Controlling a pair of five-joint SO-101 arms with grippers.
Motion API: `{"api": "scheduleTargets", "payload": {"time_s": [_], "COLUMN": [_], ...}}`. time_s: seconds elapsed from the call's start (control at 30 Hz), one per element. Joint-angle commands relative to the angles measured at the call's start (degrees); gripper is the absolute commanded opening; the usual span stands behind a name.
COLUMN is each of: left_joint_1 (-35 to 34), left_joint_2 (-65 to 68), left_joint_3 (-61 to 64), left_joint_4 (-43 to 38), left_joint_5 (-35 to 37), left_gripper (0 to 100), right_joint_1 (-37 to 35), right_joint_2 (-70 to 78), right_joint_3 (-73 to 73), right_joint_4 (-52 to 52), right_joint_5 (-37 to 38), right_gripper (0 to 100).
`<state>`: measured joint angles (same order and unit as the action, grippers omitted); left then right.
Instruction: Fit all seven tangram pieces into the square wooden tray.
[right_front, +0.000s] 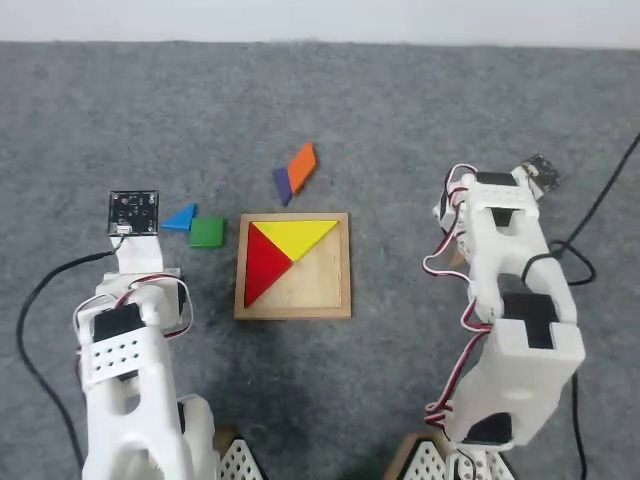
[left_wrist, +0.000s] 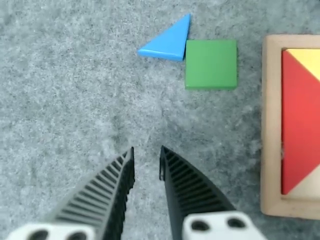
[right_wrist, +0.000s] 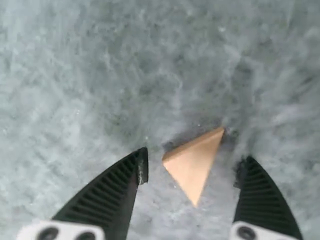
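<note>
So the square wooden tray (right_front: 292, 311) sat pretty much dead centre on the grey fuzzy counter (right_front: 420, 110), and only two pieces were in it. The big red triangle (right_front: 262, 264) filled the 9 o'clock side and the big yellow triangle (right_front: 296, 236) filled the 12 o'clock side, the two meeting along a diagonal. The rest of the tray floor was bare wood.

Off at about 9 to 10 o'clock from the tray was the green square (right_front: 207, 232), just beside the rim, with the little blue triangle (right_front: 181, 218) touching its far corner. Up at 12 o'clock, near the tray but apart from it, the orange parallelogram (right_front: 302, 167) leaned against a purple piece (right_front: 283, 184).

The left arm (right_front: 125, 350) was down at 8 o'clock. The left jaws were only a crack open with nothing in them, hovering over bare counter a little short of the green square.

The right arm (right_front: 510, 290) was at 3 o'clock. The right jaws were spread wide around a tan triangle (right_wrist: 194, 161) lying flat on the counter. There was a gap on both sides, so no grip on it.
</note>
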<state>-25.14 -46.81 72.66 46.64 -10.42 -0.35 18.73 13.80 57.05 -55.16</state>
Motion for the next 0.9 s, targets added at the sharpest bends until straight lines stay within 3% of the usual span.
{"api": "scheduleTargets", "payload": {"time_s": [0.0,0.27,0.5,0.87], "left_joint_1": [0.44,0.44,0.18,0.26], "left_joint_2": [-1.14,-1.14,-1.14,-1.14], "left_joint_3": [-0.57,-0.57,-0.57,-0.57], "left_joint_4": [-1.32,-1.32,-1.32,-1.32], "left_joint_5": [-0.62,-0.62,-0.62,-0.62], "left_gripper": [9,9,9,9], "right_joint_1": [0.75,0.75,0.48,-1.19], "right_joint_2": [0.48,2.59,2.59,2.51], "right_joint_3": [-2.37,-1.58,-1.85,-11.16], "right_joint_4": [0.04,0.04,1.89,14.99], "right_joint_5": [-1.49,2.81,2.90,4.92], "right_gripper": [26.6,13.1,12.5,12.5]}}
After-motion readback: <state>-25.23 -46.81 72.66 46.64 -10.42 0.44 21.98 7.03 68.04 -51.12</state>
